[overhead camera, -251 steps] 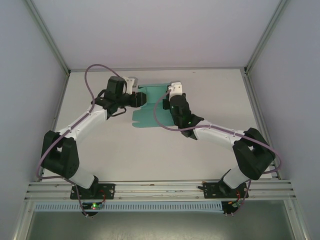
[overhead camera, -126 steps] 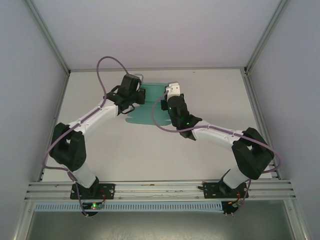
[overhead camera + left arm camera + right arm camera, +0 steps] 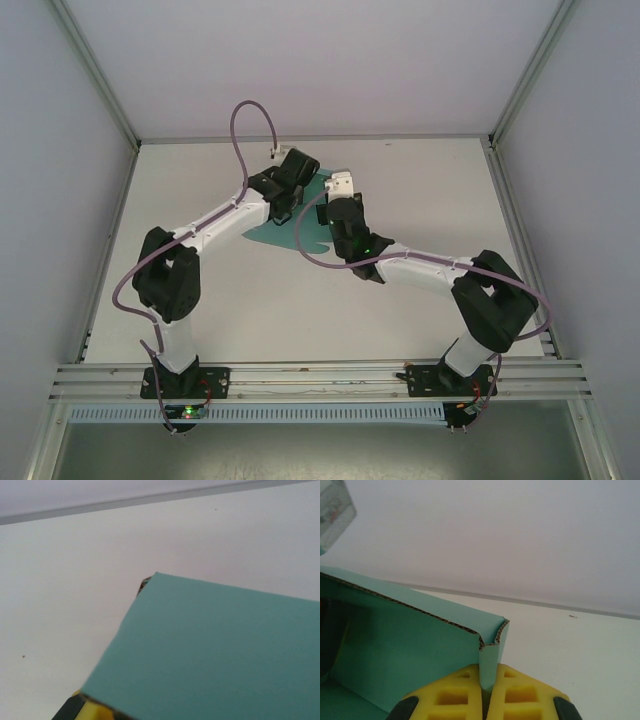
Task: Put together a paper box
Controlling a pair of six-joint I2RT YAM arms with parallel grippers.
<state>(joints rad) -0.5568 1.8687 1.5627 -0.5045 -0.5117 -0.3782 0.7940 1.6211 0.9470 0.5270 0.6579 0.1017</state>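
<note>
1. The paper box [image 3: 275,232], part-folded, lies at the far middle of the white table [image 3: 430,200], between the two wrists; one flat teal-green panel spreads on the surface toward the near left.
2. Container form: from the right wrist, a wall panel stands up from a lower floor panel, making an open corner. The wall's end is bent round into a short return flap.
3. Material: thin corrugated card. The fluted core shows as a brown wavy line along the cut top edge. The faces are smooth, matt and evenly teal-green.
4. The right gripper [image 3: 486,680] is clamped on that return flap, its yellow ribbed pads [image 3: 455,697] pressed to either face of the card.
5. The left gripper [image 3: 303,172] is drawn closed at the box's far-left edge. From its wrist, a flat panel with a sharp straight-edged corner runs out over one yellow pad [image 3: 92,712].
</note>
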